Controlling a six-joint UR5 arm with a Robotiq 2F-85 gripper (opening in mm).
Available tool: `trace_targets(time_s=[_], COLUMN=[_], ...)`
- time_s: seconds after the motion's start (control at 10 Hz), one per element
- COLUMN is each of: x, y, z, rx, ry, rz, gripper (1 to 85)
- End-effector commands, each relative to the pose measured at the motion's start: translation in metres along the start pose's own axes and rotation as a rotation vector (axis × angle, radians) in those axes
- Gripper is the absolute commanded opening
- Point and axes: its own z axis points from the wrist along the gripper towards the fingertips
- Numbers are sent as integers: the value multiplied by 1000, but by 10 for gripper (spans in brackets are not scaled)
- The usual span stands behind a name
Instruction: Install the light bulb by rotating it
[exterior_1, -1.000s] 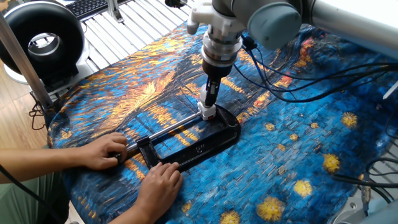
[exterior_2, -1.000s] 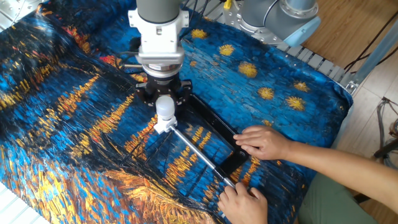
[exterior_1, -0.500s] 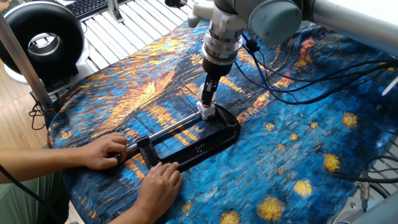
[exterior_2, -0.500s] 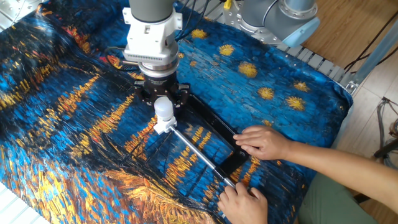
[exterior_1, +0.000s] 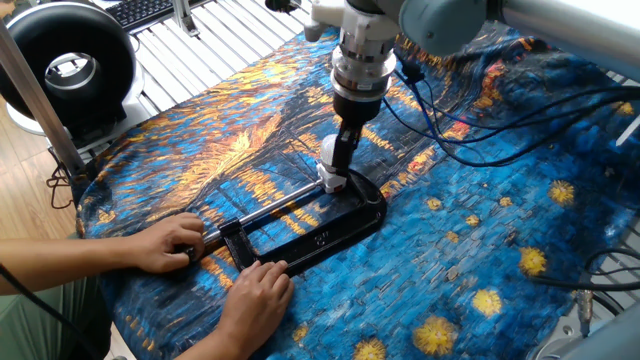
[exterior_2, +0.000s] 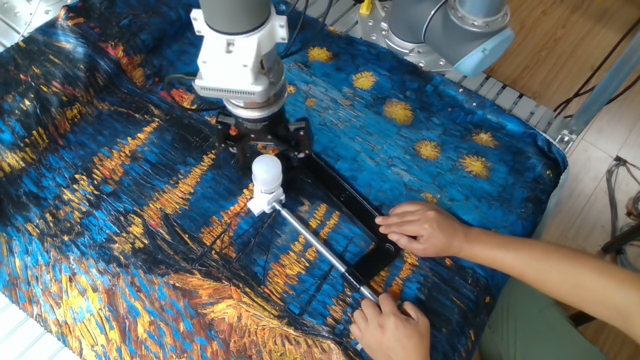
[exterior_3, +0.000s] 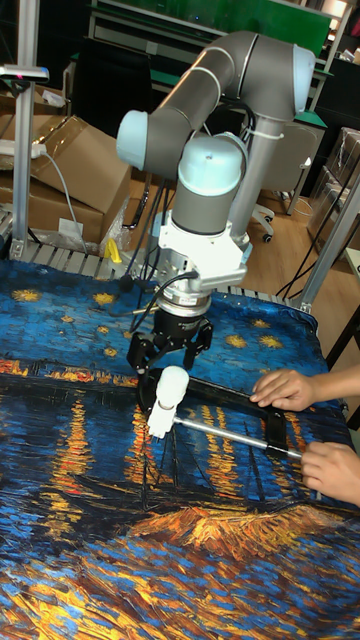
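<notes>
Jaws of the gripper (exterior_2: 264, 150) stand apart behind and above the light bulb (exterior_2: 266, 174), not clamped on it. That small white bulb sits upright in a white socket block (exterior_2: 262, 203), which is fixed at one end of a black clamp frame (exterior_2: 345, 210) with a shiny steel rod (exterior_2: 315, 246). Two human hands (exterior_2: 425, 229) press the far end of the frame onto the cloth.

To turn it well, the fingers should probably close squarely on the neck and rotate about the socket's axis, pressing lightly.

The dome looks smooth, frosted and rounded, likely slippery. The tablecloth (exterior_2: 90, 190) is a wrinkled blue and orange print.
</notes>
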Motion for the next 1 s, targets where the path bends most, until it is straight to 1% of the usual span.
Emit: trace_targets(time_s=[0.0, 0.1, 0.2, 0.3, 0.5, 0.6, 0.7, 0.9], x=[3, 0, -10, -18, -33, -39, -44, -48], y=[-2, -9, -5, -2, 0, -5, -5, -5], z=[-7, -8, -9, -11, -18, -20, -20, -19], rx=[7, 40, 33, 32, 64, 98, 112, 129], ry=[20, 22, -3, -16, -36, -35, -33, -26], rz=[-108, -209, -280, -345, -457, -520, -565, -665], gripper=[807, 793, 793, 793, 793, 793, 793, 787])
